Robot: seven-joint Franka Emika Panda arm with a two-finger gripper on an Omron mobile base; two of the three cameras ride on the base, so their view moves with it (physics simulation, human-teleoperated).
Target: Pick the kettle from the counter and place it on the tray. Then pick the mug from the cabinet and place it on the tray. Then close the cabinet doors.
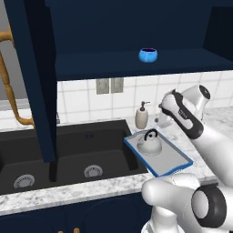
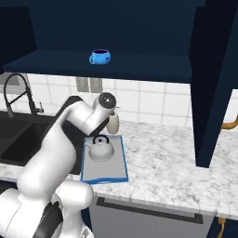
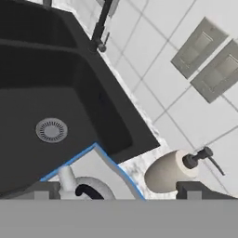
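Sitting upright on the tray (image 1: pixel 175 160), the kettle (image 1: pixel 150 143) is resting at the tray's 11 o'clock end, on the bench (image 2: pixel 162 158) beside the sink (image 1: pixel 68 150). Tool (image 3: pixel 118 188) is hovering above it, jaws spread wide, gripping nothing. Soap bottle (image 1: pixel 142 115) is standing at the kettle's 11 o'clock. Mug (image 1: pixel 148 55) is waiting on the cabinet (image 2: pixel 139 28) shelf, doors standing open.
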